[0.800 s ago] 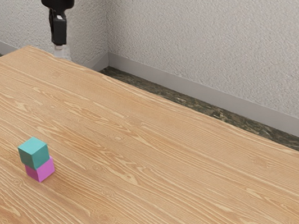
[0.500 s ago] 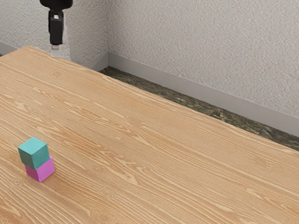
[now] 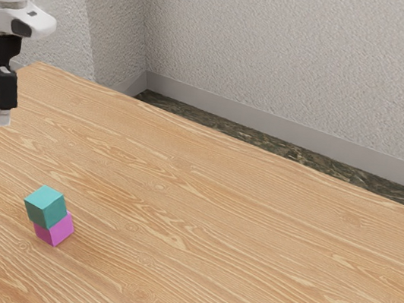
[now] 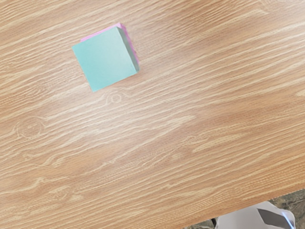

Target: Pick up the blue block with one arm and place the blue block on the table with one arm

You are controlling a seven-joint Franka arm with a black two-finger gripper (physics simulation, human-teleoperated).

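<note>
I am executing the pick step; the blue block is resting on the pink block. I cannot tell the gripper's state. Next, I am needing alignment above, then descent.

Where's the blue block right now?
The blue-green cube is stacked on the magenta cube, on the light wood table toward the exterior view's left, lower than the black two-finger gripper in that view.
</note>
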